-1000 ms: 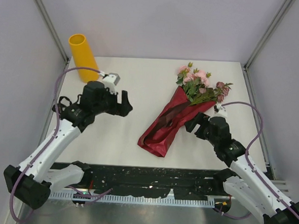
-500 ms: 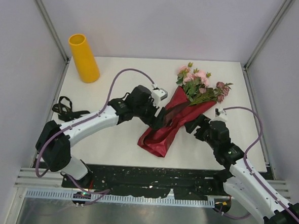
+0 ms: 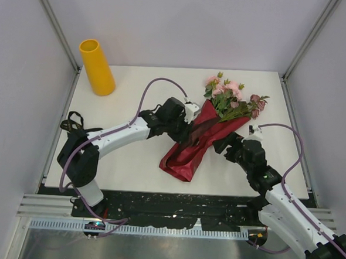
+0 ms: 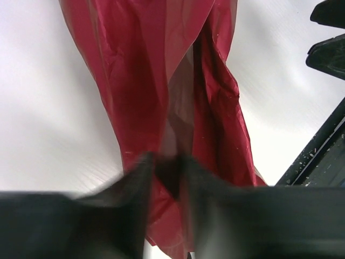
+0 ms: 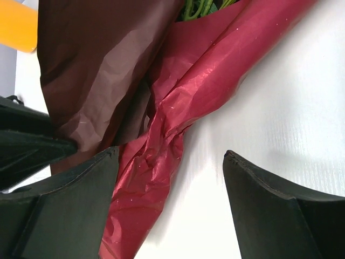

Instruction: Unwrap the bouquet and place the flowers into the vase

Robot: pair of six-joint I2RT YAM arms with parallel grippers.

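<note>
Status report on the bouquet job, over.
Left gripper at the wrapping paper, on its dark fold, jaws narrow, grip unconfirmed. Right gripper open beside the bouquet. Flowers still wrapped; vase upright, far-left corner. No obstruction seen.

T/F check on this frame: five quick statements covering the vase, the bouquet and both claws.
1. The vase stands upright at the far left corner with no flowers in it. True.
2. The flowers lie loose, out of their paper. False: they are bundled in the dark red wrapping paper, which lies on the table.
3. The right claw is open and holds nothing. True.
4. The left claw hovers beside the vase. False: it is at the wrapping paper's left side, well away from the vase.
5. The flowers point toward the arms' bases. False: they point to the far right, and the paper's tail end lies nearer the bases.
</note>
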